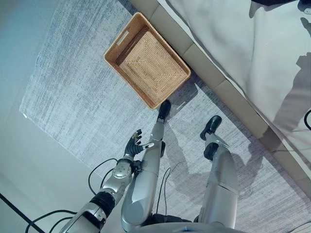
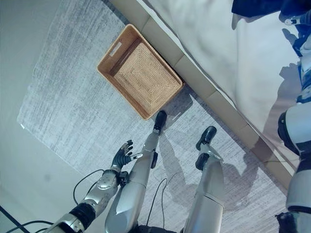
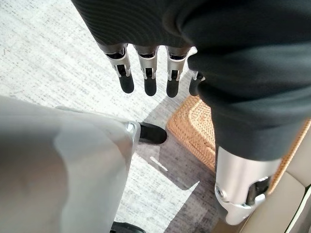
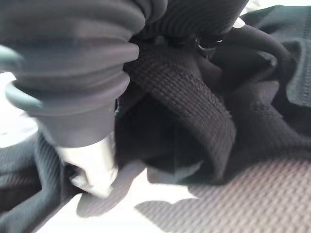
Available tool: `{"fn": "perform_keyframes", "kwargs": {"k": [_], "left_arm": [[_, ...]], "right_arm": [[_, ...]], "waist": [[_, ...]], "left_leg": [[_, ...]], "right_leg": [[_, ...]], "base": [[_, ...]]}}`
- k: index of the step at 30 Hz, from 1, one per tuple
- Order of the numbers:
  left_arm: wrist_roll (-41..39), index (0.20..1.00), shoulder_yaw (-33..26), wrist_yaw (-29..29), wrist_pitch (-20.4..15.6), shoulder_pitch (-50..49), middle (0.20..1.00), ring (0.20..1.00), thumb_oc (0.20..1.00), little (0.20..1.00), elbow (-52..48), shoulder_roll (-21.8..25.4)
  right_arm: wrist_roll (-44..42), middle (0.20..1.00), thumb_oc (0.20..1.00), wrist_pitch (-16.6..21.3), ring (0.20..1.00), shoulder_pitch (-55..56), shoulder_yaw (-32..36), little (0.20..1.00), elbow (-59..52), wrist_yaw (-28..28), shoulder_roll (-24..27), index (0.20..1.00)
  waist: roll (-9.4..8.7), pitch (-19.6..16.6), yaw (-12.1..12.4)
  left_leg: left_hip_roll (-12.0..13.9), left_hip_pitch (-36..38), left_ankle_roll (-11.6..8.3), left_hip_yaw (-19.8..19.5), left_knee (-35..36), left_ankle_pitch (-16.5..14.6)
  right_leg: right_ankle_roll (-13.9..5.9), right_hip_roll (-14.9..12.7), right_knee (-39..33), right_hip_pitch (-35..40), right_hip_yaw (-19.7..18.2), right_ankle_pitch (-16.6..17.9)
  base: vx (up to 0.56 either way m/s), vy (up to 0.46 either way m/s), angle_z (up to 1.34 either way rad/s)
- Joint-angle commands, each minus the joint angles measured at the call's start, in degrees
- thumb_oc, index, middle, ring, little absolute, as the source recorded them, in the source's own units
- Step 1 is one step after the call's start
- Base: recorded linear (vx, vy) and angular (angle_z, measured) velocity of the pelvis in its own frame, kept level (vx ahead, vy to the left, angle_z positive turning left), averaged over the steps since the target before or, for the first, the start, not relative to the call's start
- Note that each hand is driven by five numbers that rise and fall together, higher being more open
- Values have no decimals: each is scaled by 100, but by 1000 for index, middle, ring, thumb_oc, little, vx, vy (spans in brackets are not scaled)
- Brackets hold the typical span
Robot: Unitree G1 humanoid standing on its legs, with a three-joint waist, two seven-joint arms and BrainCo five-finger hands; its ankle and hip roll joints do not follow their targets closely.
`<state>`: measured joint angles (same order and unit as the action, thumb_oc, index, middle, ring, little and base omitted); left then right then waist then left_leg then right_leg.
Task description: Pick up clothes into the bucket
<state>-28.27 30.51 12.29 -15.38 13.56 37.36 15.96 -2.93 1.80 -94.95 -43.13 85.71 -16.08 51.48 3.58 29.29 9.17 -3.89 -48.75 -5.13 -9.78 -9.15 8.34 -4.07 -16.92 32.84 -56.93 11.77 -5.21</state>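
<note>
The left hand (image 1: pixel 133 144) hangs low by the robot's side, over the grey rug (image 1: pixel 73 97), and its fingers (image 3: pixel 148 80) are straight and loose with nothing in them. Just past it, the woven basket (image 1: pixel 146 60) sits on the rug, right against the edge of the bed (image 1: pixel 233 48). The basket looks bare inside, so I think no clothes have gone in yet and the job is only at its start. Farther off, up on the bed, the right hand (image 4: pixel 73 63) is down in a heap of dark knitted clothes (image 4: pixel 204 111). One thick fold of the cloth lies right in front of the hand, but its fingers are hidden in the cloth, so I cannot tell if they hold it or not. In the right eye view a bit of dark blue cloth (image 2: pixel 257 7) shows at the far top of the bed. What is left, I think, is to grab the clothes, carry them over and drop them in the basket. The bed has a pale cover, and a smooth pale floor (image 1: pixel 29 184) lies beside the rug.
</note>
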Motion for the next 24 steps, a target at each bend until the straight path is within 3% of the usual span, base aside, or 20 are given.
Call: {"fn": "perform_keyframes", "kwargs": {"k": [1, 15, 16, 17, 18, 24], "left_arm": [[-83, 1000, 84, 20, -59, -189, 1000, 1000, 1000, 1000, -86, -84], [-43, 1000, -52, 224, -254, -116, 1000, 1000, 1000, 1000, 142, -15], [-22, 1000, -100, 240, -255, -53, 1000, 1000, 1000, 1000, 184, 9], [-33, 1000, -103, 245, -263, -110, 1000, 1000, 1000, 1000, 195, 19], [-9, 1000, -156, 253, -269, -76, 1000, 1000, 1000, 1000, 232, 52], [41, 1000, -416, 207, -293, -237, 1000, 1000, 1000, 1000, 345, 246]], "right_arm": [[-149, 200, 200, -97, 200, -308, -487, 200, 68, -82, 296, 200], [-707, 200, 200, 445, 200, -507, -442, 200, -971, -759, -57, 200], [-774, 200, 200, 487, 200, -571, -391, 200, -1081, -799, -57, 200], [-790, 200, 200, 510, 200, -506, -389, 200, -1140, -821, -73, 200], [-815, 200, 200, 540, 200, -546, -362, 200, -1232, -852, -80, 200], [-826, 200, 200, 652, 200, -526, -284, 200, -1717, -945, -171, 200]], "waist": [[311, 51, -192], [26, 51, -387], [0, 51, -392], [-44, 51, -416], [-74, 51, -424], [-352, 51, -520]], "left_leg": [[85, 71, 59, 205, -345, -500], [128, 361, 42, 249, -496, -603], [136, 258, 63, 269, -519, -457], [131, 442, 47, 281, -583, -661], [137, 339, 69, 294, -619, -531], [184, 896, 121, 412, -1073, -893]], "right_leg": [[-354, 233, -70, 342, -236, -203], [-341, 360, -190, 703, -317, -114], [-294, 373, -279, 651, -261, 98], [-335, 381, -213, 818, -321, -80], [-289, 390, -286, 766, -285, 115], [-275, 496, -382, 1497, -409, 133]], "base": [[-4, -38, -5], [-9, -9, -2], [0, 0, 0], [-97, 34, -1], [-30, 4, -4], [-32, 22, -10]]}}
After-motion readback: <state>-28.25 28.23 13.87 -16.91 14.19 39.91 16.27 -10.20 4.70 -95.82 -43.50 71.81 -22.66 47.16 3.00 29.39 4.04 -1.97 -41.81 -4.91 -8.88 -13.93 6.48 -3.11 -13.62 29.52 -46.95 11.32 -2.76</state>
